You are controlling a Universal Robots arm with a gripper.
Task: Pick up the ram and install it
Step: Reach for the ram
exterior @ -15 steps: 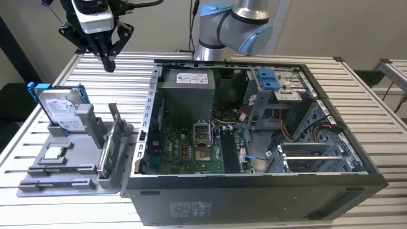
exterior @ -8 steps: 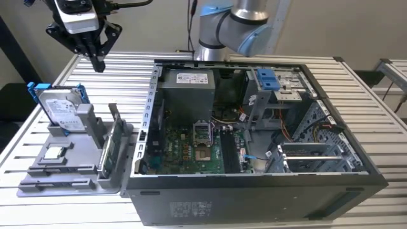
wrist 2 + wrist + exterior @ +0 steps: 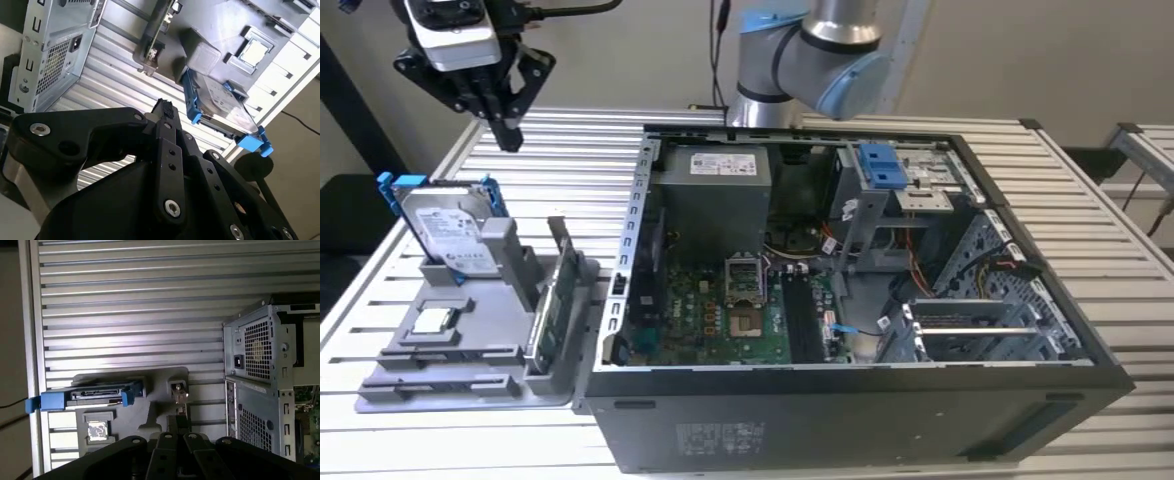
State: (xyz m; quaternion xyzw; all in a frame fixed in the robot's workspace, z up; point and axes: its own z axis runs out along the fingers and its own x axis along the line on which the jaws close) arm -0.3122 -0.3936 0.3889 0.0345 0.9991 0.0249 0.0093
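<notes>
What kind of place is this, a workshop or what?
Probably a robotics lab bench for computer assembly: an open computer case on a slatted metal table, a hard drive standing in a grey holder beside it, and a robot arm.

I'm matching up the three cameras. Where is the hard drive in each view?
Exterior view: hard drive stands on edge in the grey holder, at the exterior view's left of the case.
Second wrist view: hard drive, in its blue frame, next to the chip.
First wrist view: hard drive seen edge-on, next to the chip.
Shared landmark: the silver chip on the holder.
</notes>
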